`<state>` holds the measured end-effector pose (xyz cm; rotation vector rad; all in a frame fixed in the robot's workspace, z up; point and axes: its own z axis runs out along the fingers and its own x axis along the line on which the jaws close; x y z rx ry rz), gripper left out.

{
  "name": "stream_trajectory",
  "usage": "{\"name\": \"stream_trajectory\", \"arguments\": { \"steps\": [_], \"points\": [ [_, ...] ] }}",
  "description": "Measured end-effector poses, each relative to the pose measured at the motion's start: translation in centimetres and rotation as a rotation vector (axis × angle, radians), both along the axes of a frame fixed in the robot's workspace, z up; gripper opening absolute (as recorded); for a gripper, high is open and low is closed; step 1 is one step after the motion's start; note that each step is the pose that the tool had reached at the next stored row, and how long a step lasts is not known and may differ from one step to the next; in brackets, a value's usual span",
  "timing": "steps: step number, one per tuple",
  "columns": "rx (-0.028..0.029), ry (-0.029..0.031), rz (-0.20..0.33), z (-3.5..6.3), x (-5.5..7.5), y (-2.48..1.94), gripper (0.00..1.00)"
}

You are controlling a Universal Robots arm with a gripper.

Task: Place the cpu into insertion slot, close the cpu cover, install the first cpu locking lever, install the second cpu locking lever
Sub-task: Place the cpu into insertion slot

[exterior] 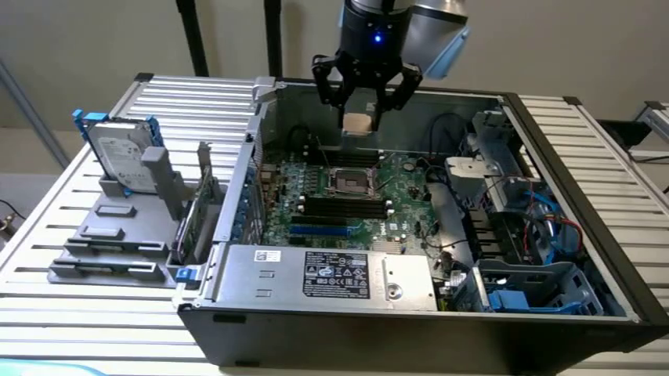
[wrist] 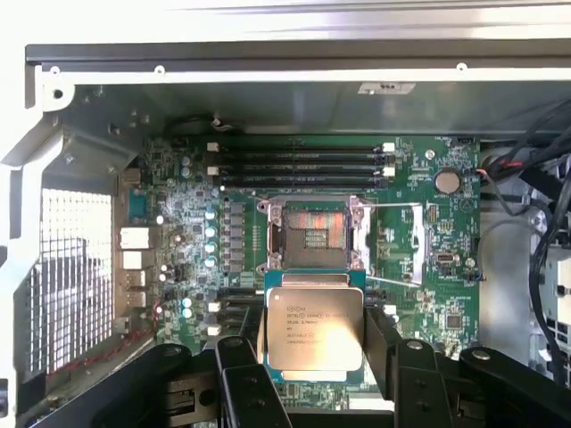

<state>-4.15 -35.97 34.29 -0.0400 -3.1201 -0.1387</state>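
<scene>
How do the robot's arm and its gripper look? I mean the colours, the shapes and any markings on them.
The arm's last segment is a dark, round cylinder with a small glowing blue light. Beside it sits a silver-grey joint with a pale blue cap. The black metal gripper has jointed, claw-like fingers with round pivot bolts.

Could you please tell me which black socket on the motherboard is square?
The silver-rimmed insertion slot; the four memory slots beside it are long and narrow.

Exterior view looks obliquely down into the case (exterior: 418, 345); nearer wrist view faces the same motherboard (wrist: 419, 156).
</scene>
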Motion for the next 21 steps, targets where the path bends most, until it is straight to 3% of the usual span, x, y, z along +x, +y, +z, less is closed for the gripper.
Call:
{"name": "stream_trajectory", "arguments": {
  "steps": [3, 6, 10, 21],
  "points": [
    [-0.0053, 0.0001, 0.000, -0.10, 0.1, 0.90, 0.54],
    [-0.0129, 0.0001, -0.002, -0.27, 0.4, 1.33, 0.54],
    [-0.0139, 0.0003, -0.042, -0.56, 0.7, 1.36, 0.54],
    [-0.0138, 0.0017, -0.240, -1.36, 0.7, 1.36, 0.54]
  ]
}}
